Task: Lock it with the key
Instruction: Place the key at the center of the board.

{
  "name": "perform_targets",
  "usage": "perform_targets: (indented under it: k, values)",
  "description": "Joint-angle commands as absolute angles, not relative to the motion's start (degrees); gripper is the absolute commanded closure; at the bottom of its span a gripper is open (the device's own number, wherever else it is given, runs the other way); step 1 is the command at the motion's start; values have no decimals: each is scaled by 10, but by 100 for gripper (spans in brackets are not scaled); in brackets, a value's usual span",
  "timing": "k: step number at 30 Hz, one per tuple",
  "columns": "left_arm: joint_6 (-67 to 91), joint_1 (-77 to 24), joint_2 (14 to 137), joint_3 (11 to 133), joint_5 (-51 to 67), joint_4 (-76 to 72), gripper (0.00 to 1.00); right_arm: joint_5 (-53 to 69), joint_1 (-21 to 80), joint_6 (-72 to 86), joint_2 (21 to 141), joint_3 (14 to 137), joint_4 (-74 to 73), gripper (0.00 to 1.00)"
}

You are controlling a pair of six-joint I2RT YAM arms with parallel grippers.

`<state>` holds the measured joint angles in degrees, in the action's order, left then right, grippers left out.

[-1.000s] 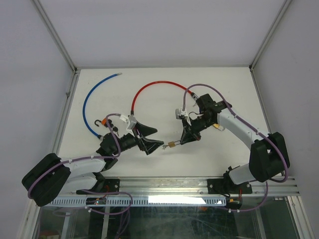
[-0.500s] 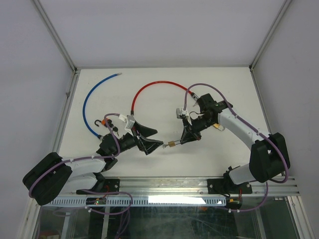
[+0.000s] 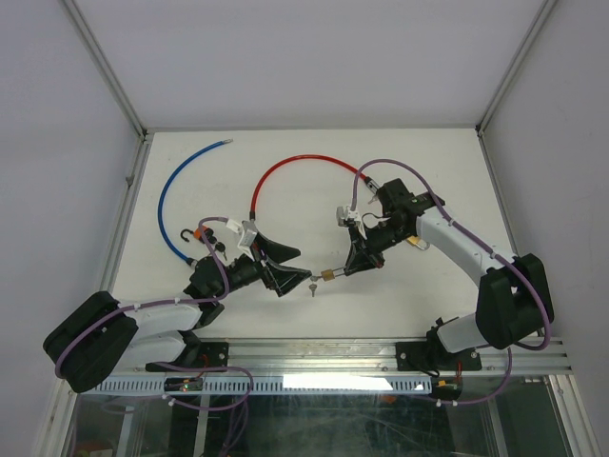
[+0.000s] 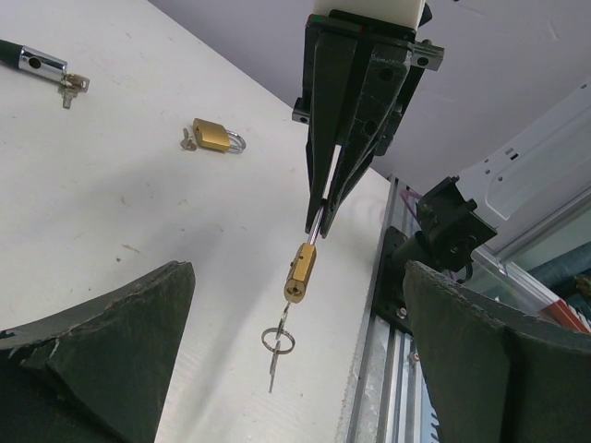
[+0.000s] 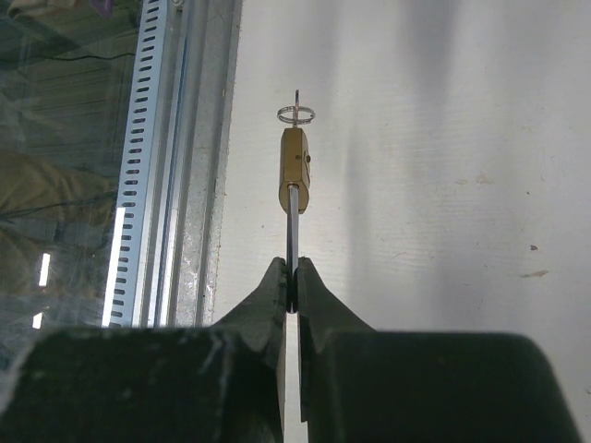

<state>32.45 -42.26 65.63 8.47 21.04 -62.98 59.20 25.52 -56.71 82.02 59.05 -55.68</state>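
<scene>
A small brass padlock [image 3: 327,275] hangs in the air over the table's front middle. My right gripper [image 3: 348,269] is shut on its steel shackle, which shows clamped between the fingers in the right wrist view [image 5: 292,277]. The lock body [image 5: 295,169] points away from it. A key sits in the keyhole, with a ring [image 4: 278,340] and a second key dangling below the body [image 4: 299,271]. My left gripper [image 3: 290,270] is open and empty, its fingers [image 4: 92,341] wide apart on either side of the hanging keys, touching nothing.
A second brass padlock with a key [image 4: 217,137] lies on the table behind the right arm. A green cable end with keys [image 4: 37,63] lies further off. A red cable [image 3: 295,164] and a blue cable [image 3: 171,200] curve across the back. The metal front rail [image 4: 388,305] is close.
The left gripper's fingertips were at the key. They have not moved, but the key ring now hangs free below the padlock. The right arm has not moved.
</scene>
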Motion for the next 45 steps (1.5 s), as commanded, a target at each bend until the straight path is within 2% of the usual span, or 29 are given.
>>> perform_targets:
  k: [1, 45]
  values:
    - [331, -418, 653, 79, 210, -660, 1, 622, 251, -575, 799, 613, -558, 100]
    - [326, -418, 658, 71, 221, -652, 5, 625, 248, -575, 799, 611, -559, 100]
